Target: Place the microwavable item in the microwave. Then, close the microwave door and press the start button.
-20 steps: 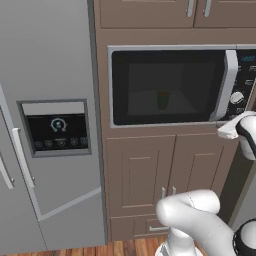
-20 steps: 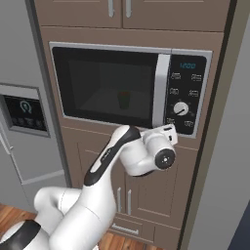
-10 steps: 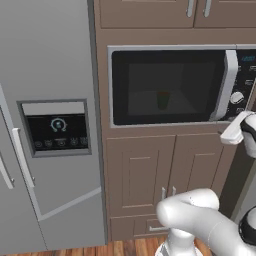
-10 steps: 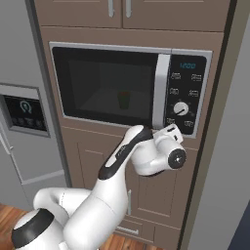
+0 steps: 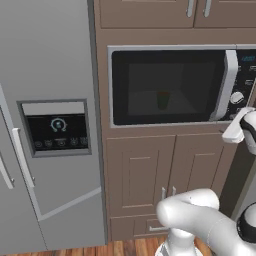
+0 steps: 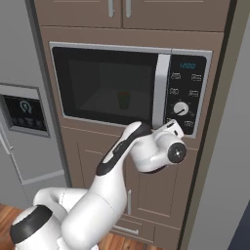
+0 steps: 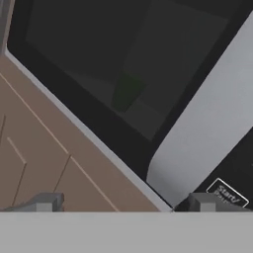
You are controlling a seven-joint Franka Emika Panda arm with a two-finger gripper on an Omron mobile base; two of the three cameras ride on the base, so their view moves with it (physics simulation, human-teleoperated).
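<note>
1. Now the gripper (image 7: 123, 201) has its fingers spread wide and holds nothing.
2. It sits near the bottom of the door handle (image 7: 197, 133), by the start button (image 7: 227, 193).
3. The microwave door (image 6: 110, 85) is shut.
4. The green cup (image 6: 124, 99) stands inside the microwave (image 5: 182, 85), behind the dark glass.

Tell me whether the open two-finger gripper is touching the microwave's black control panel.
Cannot tell. In the hand view the gripper sits close beneath the Start button, but no view shows contact or a gap with the panel plainly.

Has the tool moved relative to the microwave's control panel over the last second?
Yes. The tool has shifted right and up, toward the control panel.
</note>
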